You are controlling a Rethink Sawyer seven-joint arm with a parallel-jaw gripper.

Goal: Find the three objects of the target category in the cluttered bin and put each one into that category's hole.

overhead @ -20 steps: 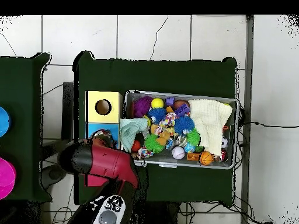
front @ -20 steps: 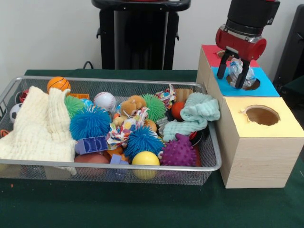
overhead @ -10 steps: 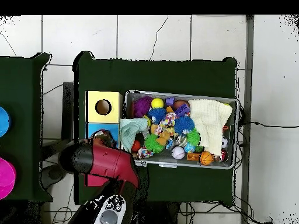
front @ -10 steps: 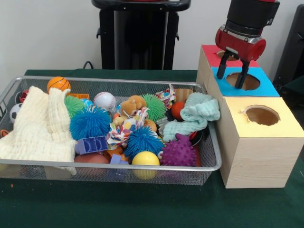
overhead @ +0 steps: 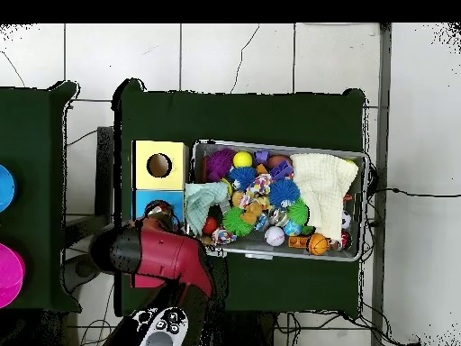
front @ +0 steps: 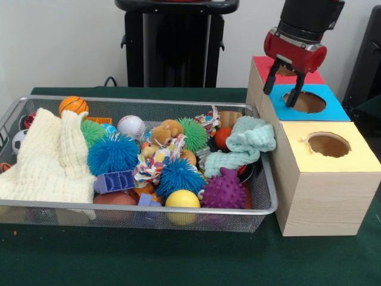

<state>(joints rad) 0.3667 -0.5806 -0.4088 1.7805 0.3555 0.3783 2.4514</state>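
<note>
My gripper [front: 283,87] hangs open and empty just above the left edge of the blue-topped hole [front: 308,102] in the pale wooden box [front: 321,196]. No clear plastic bottle shows in either view. The wire mesh bin [front: 149,209] lies left of the box, full of toys. In the overhead view my red arm [overhead: 167,257] covers part of the blue top [overhead: 142,200], and the bin [overhead: 364,207] lies to its right.
The bin holds spiky balls [front: 113,153], a cream muslin cloth [front: 50,158], a mint cloth [front: 247,143], a baseball [front: 131,126], a yellow ball [front: 182,199] and plush toys. The yellow-topped hole [front: 328,145] is nearest the camera and the red top [front: 262,64] is behind the blue one.
A second ago my gripper held a clear bottle over the blue hole. The bottle has dropped out of sight, and the open gripper has shifted left.
</note>
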